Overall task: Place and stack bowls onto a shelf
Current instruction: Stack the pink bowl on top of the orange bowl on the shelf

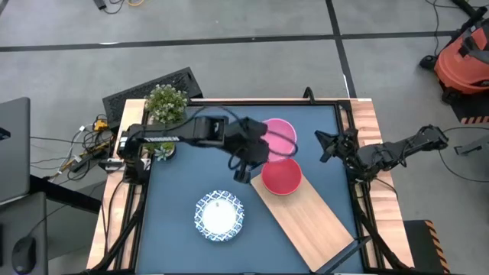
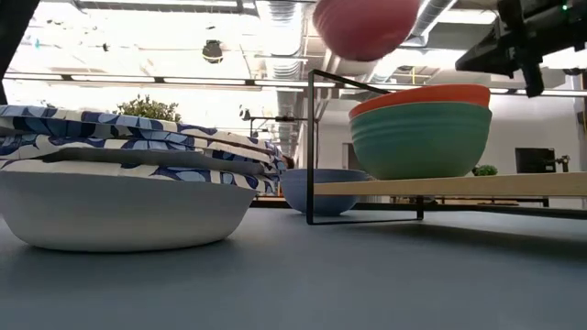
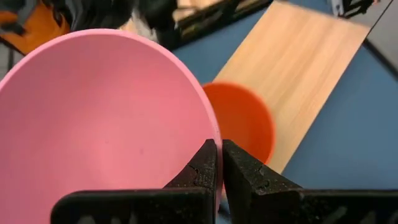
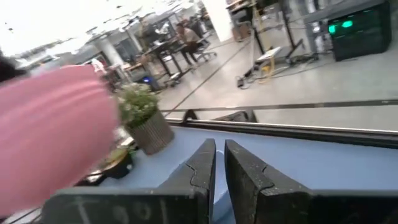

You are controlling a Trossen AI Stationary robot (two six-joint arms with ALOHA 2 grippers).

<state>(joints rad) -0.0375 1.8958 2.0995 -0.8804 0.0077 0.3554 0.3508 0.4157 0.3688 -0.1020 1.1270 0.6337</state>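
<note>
The left gripper (image 3: pixel 219 163), pinched on the rim of a plain pink round bowl (image 3: pixel 106 124), holds it in the air, seemingly just beyond the red bowl (image 1: pixel 281 177) stacked at the light-wood shelf board's (image 1: pixel 313 218) framed end. The right gripper (image 4: pixel 219 163), fingers together, waits at the table's right edge.

Right in front of you a stack of wide, shallow blue-and-white patterned bowls (image 2: pixel 128 188) is sitting on the blue tabletop (image 2: pixel 367 275). Behind it, you are seeing a long light-wood shelf board (image 2: pixel 459 186) on a thin black wire frame (image 2: pixel 310 147), carrying a red bowl nested in a green bowl (image 2: pixel 420 137). A pale blue bowl (image 2: pixel 323 188) is resting beyond the end of the board, and a plain pink bowl (image 2: pixel 365 26) is hanging above.
</note>
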